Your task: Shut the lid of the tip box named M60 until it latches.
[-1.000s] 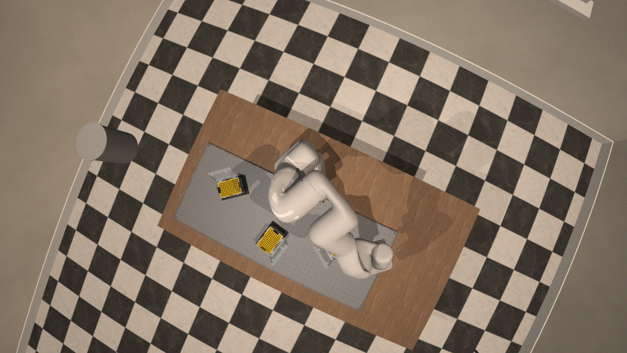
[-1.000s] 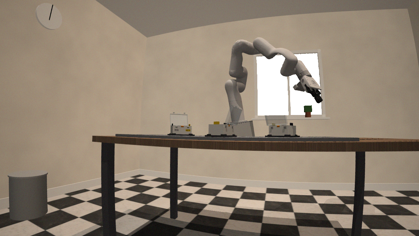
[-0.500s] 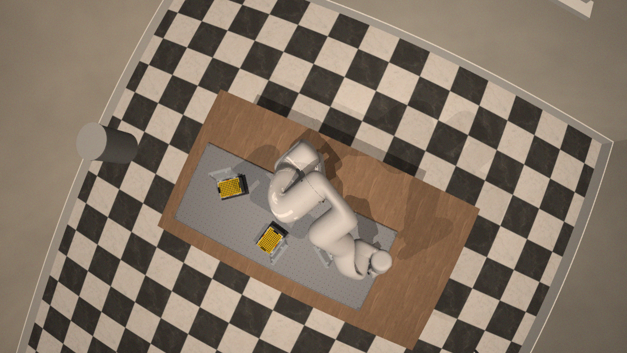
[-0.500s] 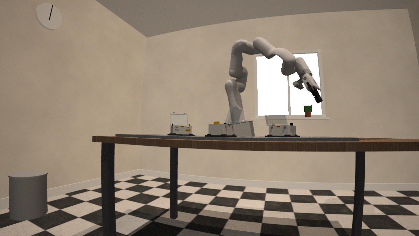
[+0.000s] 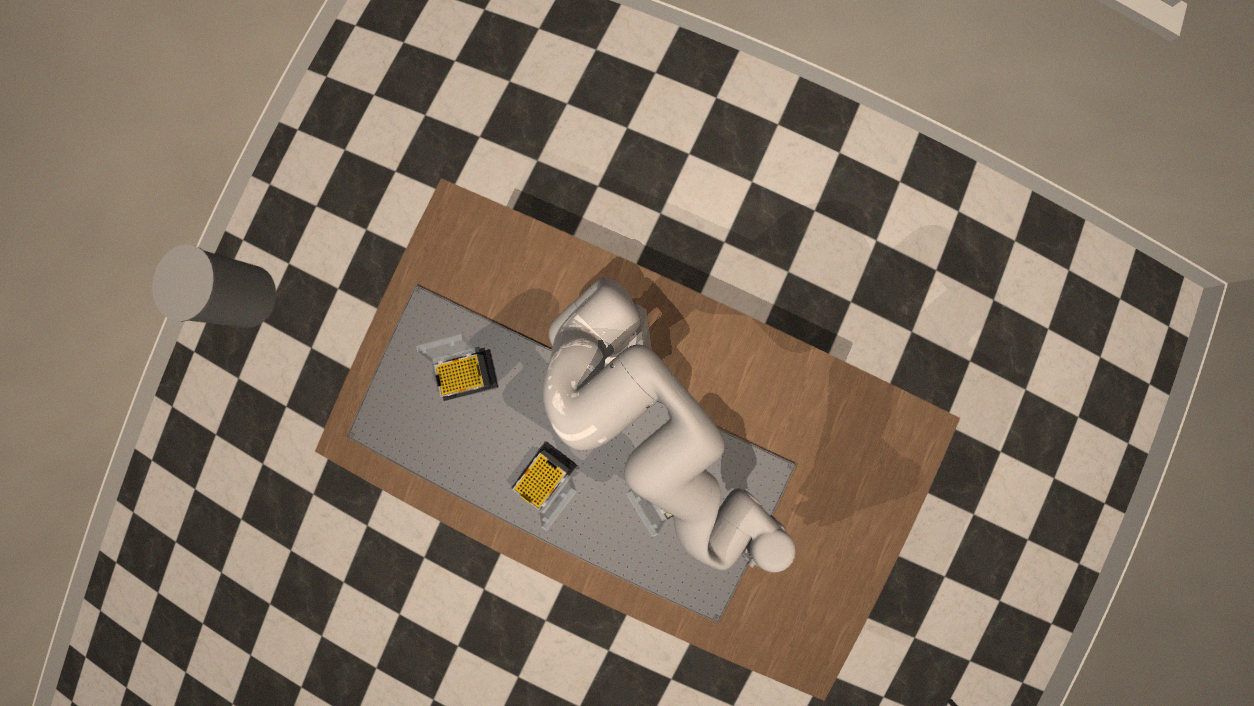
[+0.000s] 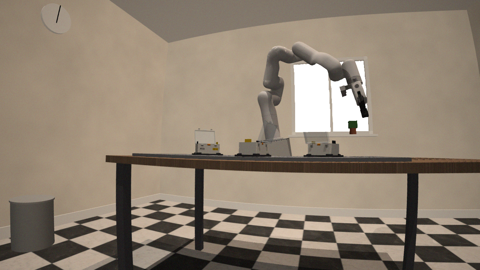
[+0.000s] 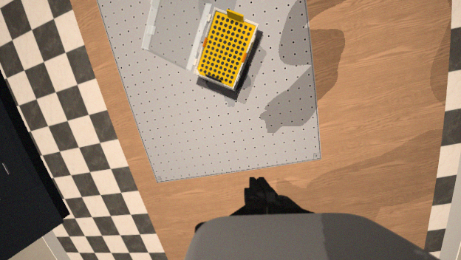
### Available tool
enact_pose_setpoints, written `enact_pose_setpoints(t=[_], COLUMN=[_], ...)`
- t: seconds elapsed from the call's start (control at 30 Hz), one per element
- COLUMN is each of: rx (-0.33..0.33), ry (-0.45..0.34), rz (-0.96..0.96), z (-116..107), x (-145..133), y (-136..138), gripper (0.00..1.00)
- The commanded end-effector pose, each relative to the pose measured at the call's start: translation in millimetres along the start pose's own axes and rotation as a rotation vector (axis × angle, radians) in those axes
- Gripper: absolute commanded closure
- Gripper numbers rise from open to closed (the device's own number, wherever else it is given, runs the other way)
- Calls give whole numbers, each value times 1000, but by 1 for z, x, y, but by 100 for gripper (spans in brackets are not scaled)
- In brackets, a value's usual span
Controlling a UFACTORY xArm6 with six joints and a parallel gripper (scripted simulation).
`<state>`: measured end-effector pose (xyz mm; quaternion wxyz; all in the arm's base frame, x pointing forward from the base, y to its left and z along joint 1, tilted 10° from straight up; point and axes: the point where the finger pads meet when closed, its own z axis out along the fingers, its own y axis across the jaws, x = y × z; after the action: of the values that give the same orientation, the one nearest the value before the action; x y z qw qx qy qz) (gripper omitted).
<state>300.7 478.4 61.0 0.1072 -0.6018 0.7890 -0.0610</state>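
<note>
From the top, you've got two tip boxes (image 5: 459,375) (image 5: 542,479) (image 6: 207,149) (image 6: 247,148) (image 7: 228,48) beside the arm (image 5: 605,412) (image 6: 304,50), a third mostly hidden. Exterior: three boxes, three open lids (image 5: 443,345) (image 5: 557,506) (image 5: 644,513) (image 6: 204,136) (image 6: 316,137) (image 7: 148,30); you can't tell which is M60. Wrist: one box, your gripper (image 6: 364,115) (image 7: 255,189) closed, empty.

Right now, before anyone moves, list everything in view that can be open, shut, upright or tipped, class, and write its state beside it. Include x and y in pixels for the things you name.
Lid nearest the grey bin (image 5: 182,283) (image 6: 31,224): open.
Middle lid (image 5: 556,510) (image 6: 276,139): open.
Lid farthest from the bin (image 5: 647,515) (image 6: 316,137) (image 7: 177,35): open.
Tip boxes (image 5: 460,375) (image 5: 541,479) (image 6: 207,149) (image 6: 247,148) (image 6: 332,148) (image 7: 226,48): upright.
Gripper (image 6: 364,116) (image 7: 255,189): shut, holding nothing.
Bin: upright.
</note>
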Motion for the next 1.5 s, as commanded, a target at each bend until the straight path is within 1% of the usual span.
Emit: enact_pose_setpoints(t=[0.0, 0.17, 0.37, 0.73, 0.8, 0.87, 1.37, 1.47], rx=[-102, -143, -143, -104, -103, -103, -103, -103], ry=[128, 197, 197, 219, 219, 219, 220, 220], rz=[-179, -325, -325, 40, 46, 46, 46, 46], z=[-1, -1, -1, -6, -7, -7, -14, -15], x=[-2, -2, -2, 39, 47, 47, 103, 107], y=[-4, -4, -4, -40, -47, -47, -96, -99], gripper=[100, 100, 100, 100, 100, 100, 100, 100])
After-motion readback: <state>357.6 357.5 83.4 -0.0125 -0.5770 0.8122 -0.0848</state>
